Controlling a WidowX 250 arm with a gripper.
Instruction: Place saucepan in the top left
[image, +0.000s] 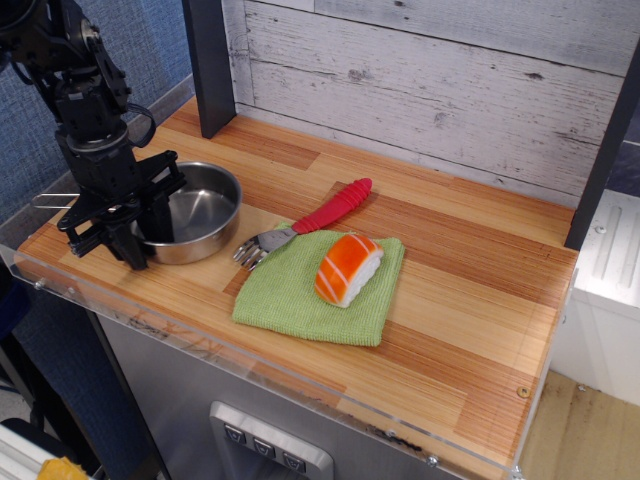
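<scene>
The saucepan (200, 210) is a small shiny steel pan at the front left of the wooden counter. Its thin wire handle (52, 201) points left. My gripper (146, 228) is down over the pan's left rim. One finger (130, 243) is outside the wall and the other finger (163, 212) is inside the bowl. The jaws are drawn in on the rim. The pan rests on the counter.
A red-handled fork (310, 222) lies just right of the pan. Its tines touch a green cloth (300, 295) that holds an orange-and-white sushi piece (347, 268). A dark post (208, 65) stands at the back left. A plank wall runs along the back.
</scene>
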